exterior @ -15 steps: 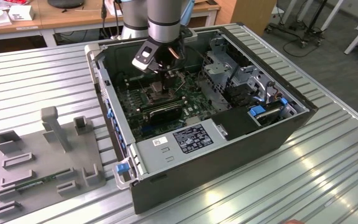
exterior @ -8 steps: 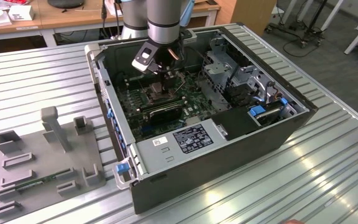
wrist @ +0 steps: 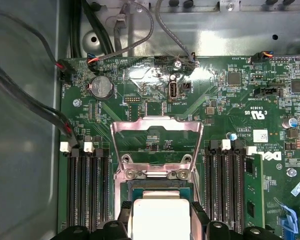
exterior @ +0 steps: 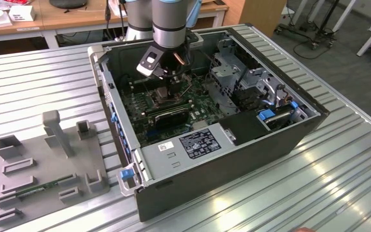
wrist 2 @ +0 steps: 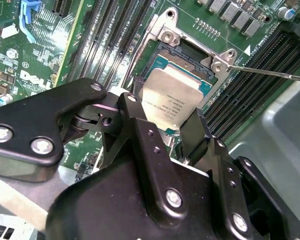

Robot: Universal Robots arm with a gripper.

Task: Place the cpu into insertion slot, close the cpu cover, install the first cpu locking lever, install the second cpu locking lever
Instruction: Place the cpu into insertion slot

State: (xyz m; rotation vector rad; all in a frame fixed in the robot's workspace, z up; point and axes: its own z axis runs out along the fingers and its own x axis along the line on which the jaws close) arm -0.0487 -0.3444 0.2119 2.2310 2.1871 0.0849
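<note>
Both wrist views show my gripper [wrist 2: 162, 112] [wrist: 161, 210] shut on the cpu [wrist 2: 172, 95] [wrist: 160, 220], a flat square chip with a silvery top. One black finger presses each of two opposite edges. The chip hangs level, low over the insertion slot [wrist 2: 187, 56] [wrist: 160, 187]; a strip of the slot's contacts shows past its far edge. I cannot tell whether chip and slot touch. The cpu cover [wrist: 157, 142] is swung open and lies back behind the slot. A thin locking lever [wrist 2: 270, 73] sticks out from the frame's corner. In the exterior view the gripper [exterior: 167, 89] reaches down into the open computer case [exterior: 289, 130].
Long black memory slots [wrist: 87, 190] [wrist: 225, 185] flank the socket on both sides. Cables [wrist: 35, 105] run along the case wall. A metal drive cage [exterior: 237, 72] and a grey power supply [exterior: 192, 145] crowd the case. A grey fixture tray [exterior: 50, 164] lies on the table outside.
</note>
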